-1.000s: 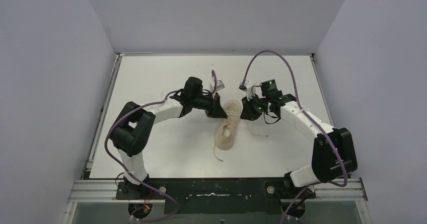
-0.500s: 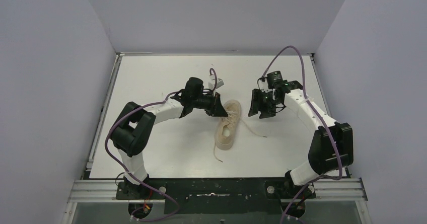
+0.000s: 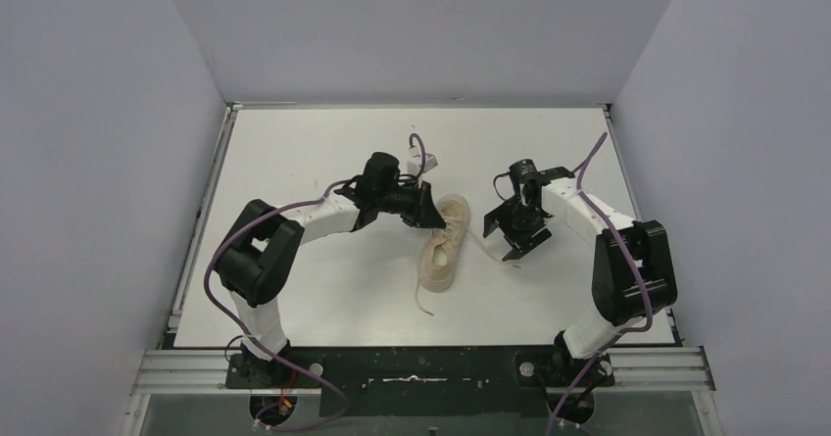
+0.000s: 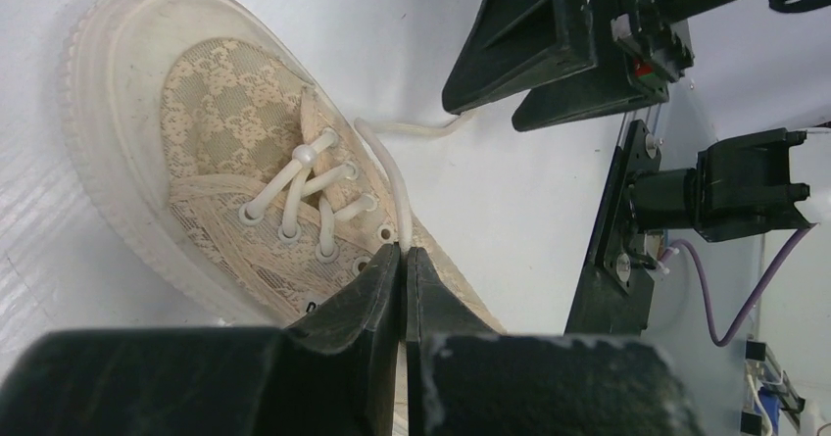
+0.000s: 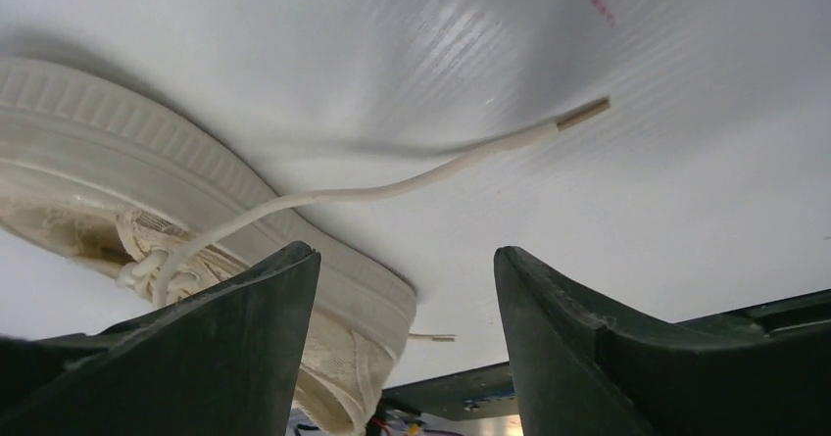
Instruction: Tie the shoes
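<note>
Pressed together, the left pincer point(image 4: 403, 255) pinches a lace point(image 4: 388, 176) of the shoe point(image 4: 220, 127) right at its fingertips. From there the cord curves away toward the right pincer. The shoe sits upright on its sole just under and ahead of this pincer's tips, between the two pincers. From above, the left pincer point(image 3: 431, 216) is over the laced part of the shoe point(image 3: 443, 248), toe pointing away from the arm bases.

The right pincer point(image 3: 507, 238) stands just beside the shoe on the opposite side, its fingers spread wide with nothing between them. The lace point(image 5: 412, 183) in the left pincer runs over the sole's edge and out across the white table point(image 5: 637, 24) ahead of the right pincer point(image 5: 406, 252), its tipped end lying free. A thin cream strand point(image 3: 423, 304) trails on the table off the heel end, nearer the arm bases than either pincer. Purple cables point(image 3: 227, 250) loop along both arms.
</note>
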`<action>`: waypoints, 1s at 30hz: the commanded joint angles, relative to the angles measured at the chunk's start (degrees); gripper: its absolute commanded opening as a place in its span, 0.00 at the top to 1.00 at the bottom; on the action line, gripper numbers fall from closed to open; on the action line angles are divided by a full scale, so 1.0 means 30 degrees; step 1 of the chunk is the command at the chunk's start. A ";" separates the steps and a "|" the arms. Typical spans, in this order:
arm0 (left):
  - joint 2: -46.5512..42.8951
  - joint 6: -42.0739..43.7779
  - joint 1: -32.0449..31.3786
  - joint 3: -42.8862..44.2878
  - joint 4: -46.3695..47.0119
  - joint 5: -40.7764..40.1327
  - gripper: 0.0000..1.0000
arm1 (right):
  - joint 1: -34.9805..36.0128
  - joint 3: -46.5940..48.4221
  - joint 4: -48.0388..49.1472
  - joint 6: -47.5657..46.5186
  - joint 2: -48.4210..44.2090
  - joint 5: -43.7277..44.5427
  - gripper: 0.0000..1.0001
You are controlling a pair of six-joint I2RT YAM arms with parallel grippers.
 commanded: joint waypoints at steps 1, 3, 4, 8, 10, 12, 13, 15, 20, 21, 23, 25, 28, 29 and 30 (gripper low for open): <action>-0.1162 0.0072 -0.0132 -0.0163 0.0680 -0.0144 1.00 | 0.0792 -0.0705 0.0273 0.6487 -0.0524 0.3016 0.33; -0.1263 0.0062 -0.0132 -0.0353 0.0828 -0.0095 1.00 | 0.0729 -0.1499 0.0779 0.7664 -0.0526 0.3089 0.33; -0.1320 0.0033 -0.0158 -0.0478 0.0928 -0.0087 1.00 | 0.0614 -0.1877 0.1038 0.8219 -0.0421 0.2857 0.33; -0.1556 0.0001 -0.0190 -0.0828 0.1154 -0.0086 1.00 | 0.0635 -0.3081 0.1865 0.9524 0.0157 0.2474 0.33; -0.1574 0.0029 -0.0191 -0.0839 0.1164 0.0012 1.00 | 0.0830 -0.3295 0.2120 0.9887 0.0429 0.2629 0.35; -0.1594 0.0122 -0.0219 -0.0774 0.1068 0.0110 1.00 | 0.0913 -0.3486 0.2474 1.0292 0.0713 0.2782 0.38; -0.1589 0.0165 -0.0205 -0.0749 0.1027 0.0140 1.00 | 0.0897 -0.3550 0.2634 1.0463 0.0887 0.2855 0.42; -0.1617 0.0301 -0.0247 -0.0744 0.0952 0.0205 1.00 | 0.0814 -0.3537 0.2950 1.0580 0.1269 0.3017 0.57; -0.1807 0.0596 -0.0249 -0.0830 0.0864 0.0153 1.00 | 0.0781 -0.0909 0.2173 0.6964 0.0814 0.5061 1.00; -0.1760 0.0576 -0.0249 -0.0818 0.0929 0.0124 1.00 | 0.0786 0.0024 0.2142 0.5506 0.0688 0.5819 1.00; -0.1707 0.0361 -0.0249 -0.0871 0.1238 0.0120 1.00 | 0.0885 0.2028 0.3760 0.1690 0.0386 0.6246 1.00; -0.1649 -0.0148 -0.0206 -0.1045 0.1717 0.0092 1.00 | 0.0852 0.2823 0.6759 -0.2087 0.0152 0.4951 1.00; -0.1604 -0.0914 -0.0191 -0.1386 0.2571 -0.0028 1.00 | 0.0998 0.3206 1.1832 -0.5371 0.0319 0.1396 1.00; -0.1623 -0.1107 -0.0191 -0.1550 0.2808 -0.0093 1.00 | 0.1186 0.3674 1.2585 -0.5657 0.0787 0.0657 1.00; -0.1658 -0.1303 -0.0191 -0.1732 0.3072 -0.0141 1.00 | 0.1323 0.4432 1.2980 -0.5883 0.1574 -0.0310 1.00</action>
